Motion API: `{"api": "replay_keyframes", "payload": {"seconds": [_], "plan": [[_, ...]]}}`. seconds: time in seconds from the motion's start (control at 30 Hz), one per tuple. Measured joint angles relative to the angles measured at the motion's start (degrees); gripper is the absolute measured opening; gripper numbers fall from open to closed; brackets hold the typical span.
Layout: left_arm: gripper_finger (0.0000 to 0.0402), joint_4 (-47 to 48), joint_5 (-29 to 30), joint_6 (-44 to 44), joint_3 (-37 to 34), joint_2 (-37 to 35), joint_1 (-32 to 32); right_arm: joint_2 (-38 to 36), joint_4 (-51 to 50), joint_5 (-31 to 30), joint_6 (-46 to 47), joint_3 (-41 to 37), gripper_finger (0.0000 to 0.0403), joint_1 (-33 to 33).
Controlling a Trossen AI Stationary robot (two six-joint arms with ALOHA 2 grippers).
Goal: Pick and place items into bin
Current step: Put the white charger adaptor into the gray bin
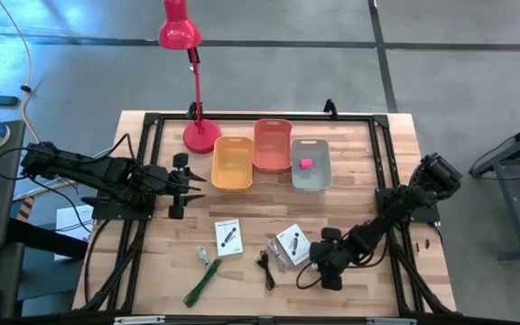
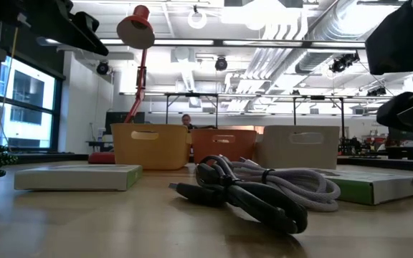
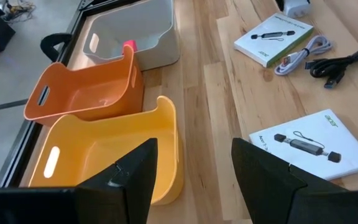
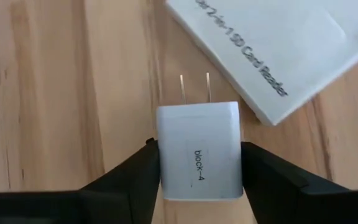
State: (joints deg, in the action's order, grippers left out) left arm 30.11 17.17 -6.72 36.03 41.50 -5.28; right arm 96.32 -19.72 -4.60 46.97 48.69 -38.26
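My right gripper (image 1: 318, 263) is low over the table's near right part, shut on a white plug block (image 4: 199, 149) marked "block-4", beside a white card (image 4: 278, 50). My left gripper (image 1: 186, 185) hovers open at the table's left, short of the yellow bin (image 3: 114, 146). A pink cube (image 1: 304, 163) lies in the grey bin (image 1: 311, 177). A second white card (image 1: 228, 236), a black cable (image 1: 265, 267), a white cable (image 1: 281, 261), a green cable (image 1: 201, 283) and a small clear packet (image 1: 203, 254) lie flat on the table. My right gripper pinches the white plug block between its two fingers (image 4: 132, 180), one on each side face (image 4: 166, 155). The two metal prongs (image 4: 194, 87) point away from the wrist. I cannot tell whether the block is lifted clear of the wood.
Three bins stand in a row at the far middle: yellow, orange (image 1: 272, 144) and grey. A red desk lamp (image 1: 201, 135) stands left of them. A black frame (image 1: 242, 117) borders the table. Bare wood lies between the bins and the items.
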Motion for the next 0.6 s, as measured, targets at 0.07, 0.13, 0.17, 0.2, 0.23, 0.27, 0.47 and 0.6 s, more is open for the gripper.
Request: {"api": "replay_keyframes", "payload": {"seconds": [0.07,0.13,0.17,0.2,0.23,0.27,0.47,0.6], "plan": [[0.0193,0.0,-1.4,0.8,0.0,0.0,0.0,-0.1,-1.1,-0.1,2.3,0.0,0.0184,0.0],[0.0193,0.0,-3.4,1.2,0.0,0.0,0.0,-0.1,-2.0,-0.8,4.7,0.1,0.0180,-0.2],[0.0193,0.0,-4.6,1.4,0.0,0.0,0.0,-0.1,-2.5,-1.2,6.0,0.1,0.0180,-0.3],[0.0193,0.0,-6.0,1.6,0.0,0.0,0.0,-0.1,-2.9,-1.6,7.3,0.1,0.0182,-0.4],[0.0193,0.1,-7.5,2.2,0.0,0.0,0.0,-0.1,-3.4,-2.0,8.5,0.1,0.0187,-0.6],[0.0193,0.3,-9.1,2.7,0.0,0.0,0.0,-0.1,-3.8,-2.4,9.8,0.1,0.0192,-0.7],[0.0193,3.7,-21.8,5.2,0.0,0.0,0.0,-0.1,-8.4,-4.2,17.5,0.1,0.0199,-2.0],[0.0193,5.3,-25.8,6.0,0.0,0.0,0.0,-0.1,-10.9,-5.6,22.0,0.1,0.0186,-2.4]]}}
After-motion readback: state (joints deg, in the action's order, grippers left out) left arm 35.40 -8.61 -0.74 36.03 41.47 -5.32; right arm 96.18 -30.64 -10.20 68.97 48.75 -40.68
